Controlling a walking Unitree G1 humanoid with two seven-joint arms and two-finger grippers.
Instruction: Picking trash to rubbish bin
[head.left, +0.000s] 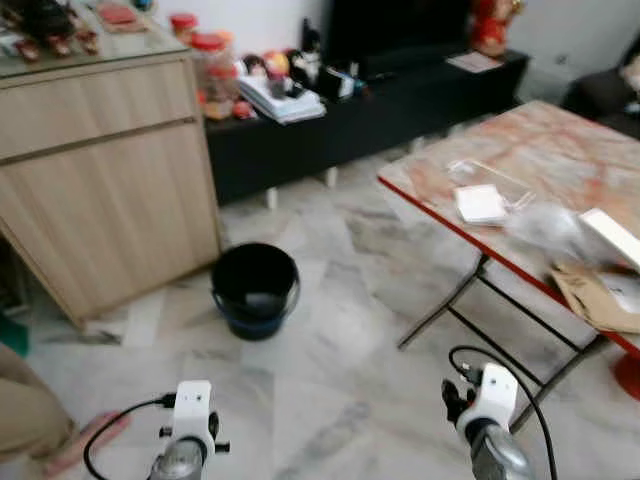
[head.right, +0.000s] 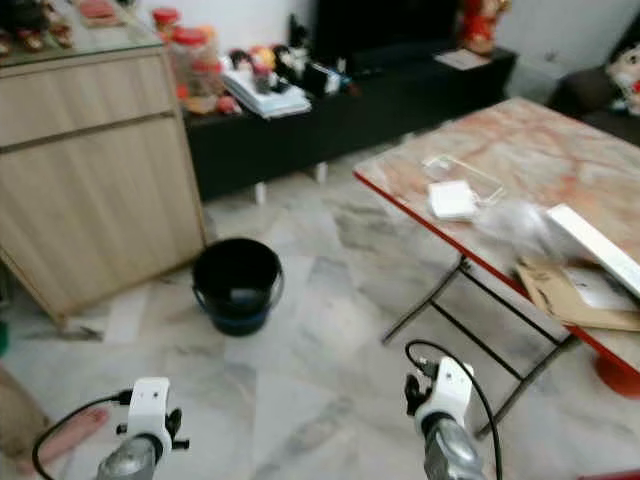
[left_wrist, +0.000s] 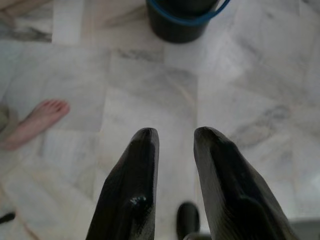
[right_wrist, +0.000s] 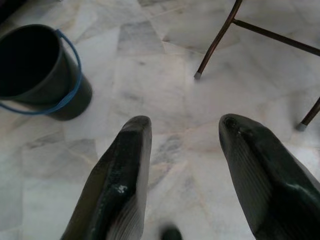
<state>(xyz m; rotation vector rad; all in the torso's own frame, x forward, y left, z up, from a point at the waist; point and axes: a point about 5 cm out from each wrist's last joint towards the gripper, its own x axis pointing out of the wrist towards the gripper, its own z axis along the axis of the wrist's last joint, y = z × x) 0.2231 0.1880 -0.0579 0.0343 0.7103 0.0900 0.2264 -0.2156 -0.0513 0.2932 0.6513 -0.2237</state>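
The rubbish bin is a black bucket (head.left: 255, 290) with a blue handle, standing on the marble floor beside the wooden cabinet. Trash lies on the marble-top folding table (head.left: 520, 140): a crumpled clear plastic bag (head.left: 545, 225), a white packet (head.left: 480, 203) and brown paper (head.left: 590, 295). My left arm (head.left: 190, 420) and right arm (head.left: 485, 400) hang low over the floor, short of the table. The left gripper (left_wrist: 175, 135) is open with nothing in it, the bucket (left_wrist: 182, 20) ahead of it. Also open and holding nothing, the right gripper (right_wrist: 185, 122) has the bucket (right_wrist: 40, 70) off to one side.
A wooden cabinet (head.left: 100, 170) stands at the left and a low black TV bench (head.left: 380, 110) with clutter along the back. The table's thin metal legs (right_wrist: 215, 45) splay onto the floor. A person's bare foot (left_wrist: 37, 120) rests on the floor near my left arm.
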